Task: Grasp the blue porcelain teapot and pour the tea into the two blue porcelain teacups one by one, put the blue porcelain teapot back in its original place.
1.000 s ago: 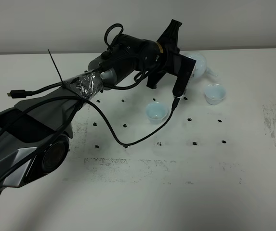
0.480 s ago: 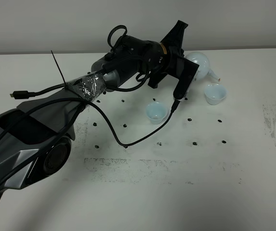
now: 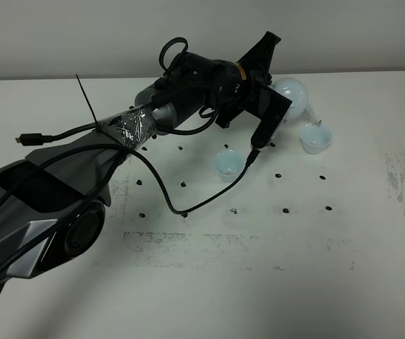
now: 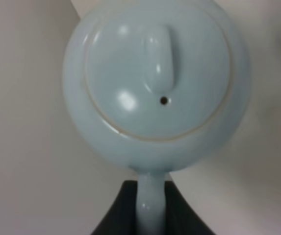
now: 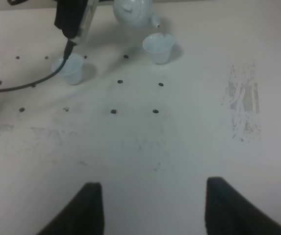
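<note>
**Entry: teapot held, pouring right**

We list the blue porcelain teapot at the far side of the table, held tipped, its spout just above the right teacup. The left gripper is clamped on its loop handle. The left teacup stands nearer, well apart from the spout. The right gripper idles, fingers spread, holding nothing. We judge the step to be pouring into the right teacup; whether tea runs we cannot tell. Next calls for levelling the pot, then carrying it left over the other cup.
</note>
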Available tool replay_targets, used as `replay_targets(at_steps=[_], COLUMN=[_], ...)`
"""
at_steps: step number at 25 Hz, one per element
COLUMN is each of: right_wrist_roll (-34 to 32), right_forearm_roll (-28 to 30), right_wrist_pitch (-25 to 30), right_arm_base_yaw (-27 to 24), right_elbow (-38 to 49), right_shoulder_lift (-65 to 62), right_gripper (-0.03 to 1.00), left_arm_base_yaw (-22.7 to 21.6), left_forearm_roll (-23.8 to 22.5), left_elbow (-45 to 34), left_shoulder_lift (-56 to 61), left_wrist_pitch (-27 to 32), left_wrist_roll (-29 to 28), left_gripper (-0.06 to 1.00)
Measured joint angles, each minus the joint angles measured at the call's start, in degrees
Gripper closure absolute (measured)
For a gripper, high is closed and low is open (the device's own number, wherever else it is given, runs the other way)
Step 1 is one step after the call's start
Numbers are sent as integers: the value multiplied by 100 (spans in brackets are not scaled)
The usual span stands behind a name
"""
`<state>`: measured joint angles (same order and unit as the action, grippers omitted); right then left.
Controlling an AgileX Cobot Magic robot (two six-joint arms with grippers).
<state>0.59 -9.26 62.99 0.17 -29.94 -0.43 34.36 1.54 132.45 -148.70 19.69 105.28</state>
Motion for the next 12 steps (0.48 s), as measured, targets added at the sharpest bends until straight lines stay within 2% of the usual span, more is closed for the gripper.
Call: replay_targets(at_steps=[12], right_wrist_roll=[0], right_forearm_roll=[0], right_wrist_pitch=[0], right_arm_base_yaw=[0], right_elbow=[0], right_shoulder_lift=[0], right_gripper=[48], left_arm_base_yaw=[0], left_forearm_roll=[5], left_elbow=[0], left_shoulder_lift=[0], left_wrist_pitch=[-14], left_wrist_roll=[631], left_gripper=[86])
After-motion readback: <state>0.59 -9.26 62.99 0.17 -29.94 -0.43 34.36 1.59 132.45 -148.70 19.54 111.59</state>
